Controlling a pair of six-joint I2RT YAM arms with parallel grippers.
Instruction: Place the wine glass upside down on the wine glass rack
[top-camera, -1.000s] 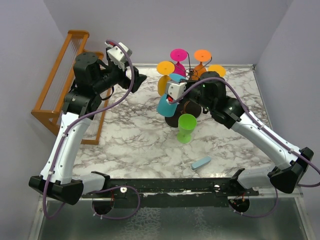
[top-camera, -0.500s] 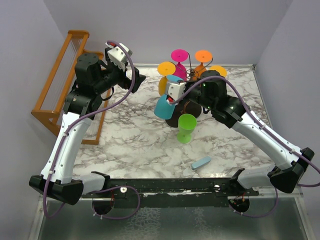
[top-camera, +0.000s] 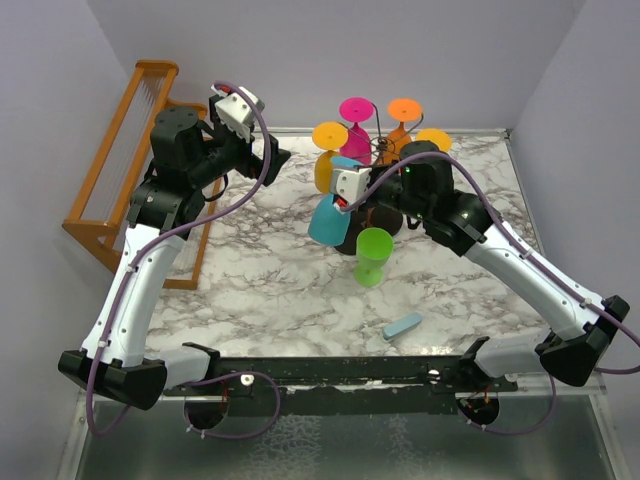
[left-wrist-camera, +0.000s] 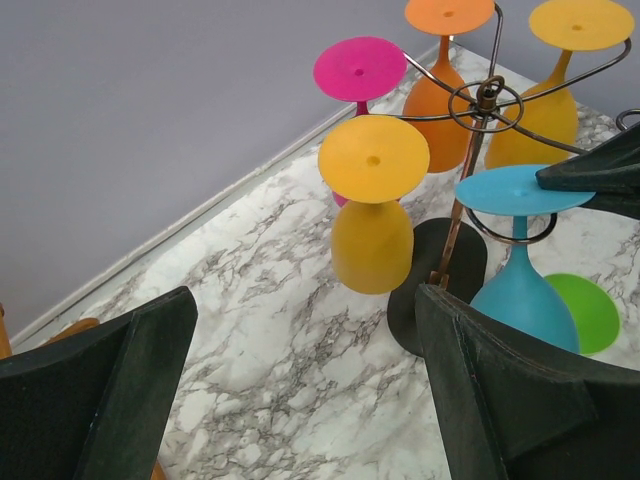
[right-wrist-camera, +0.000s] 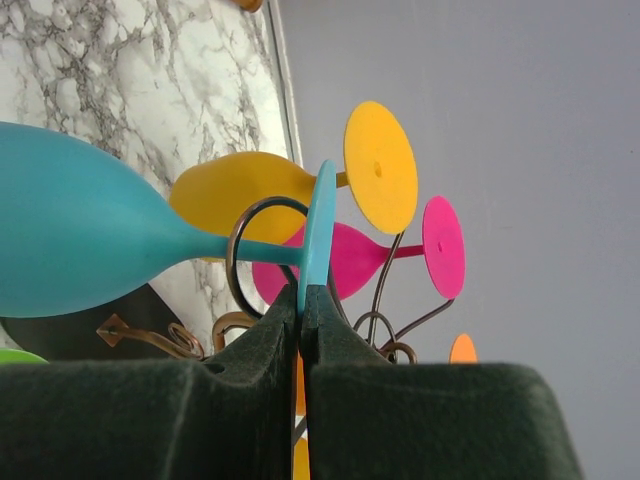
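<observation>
The blue wine glass (top-camera: 328, 222) hangs upside down and tilted, with its stem inside a curled arm of the dark wire wine glass rack (top-camera: 380, 148). My right gripper (top-camera: 348, 172) is shut on the edge of the glass's round foot. In the right wrist view, the fingertips (right-wrist-camera: 290, 310) pinch the foot, the stem passes through the wire loop (right-wrist-camera: 235, 250), and the bowl (right-wrist-camera: 80, 250) points left. My left gripper (top-camera: 275, 158) is open and empty above the table's back left. It looks at the rack (left-wrist-camera: 462, 200) and the blue glass (left-wrist-camera: 525, 300).
Yellow (top-camera: 328, 150), pink (top-camera: 357, 120), orange (top-camera: 402, 118) and another yellow (top-camera: 435, 140) glass hang on the rack. A green cup (top-camera: 373, 255) stands just in front of it. A small blue piece (top-camera: 403, 326) lies near the front. The wooden stepped rack (top-camera: 120, 150) stands at the left edge.
My right gripper has shifted the blue glass a little; its bowl has swung down and toward the near left. The left arm has barely moved.
</observation>
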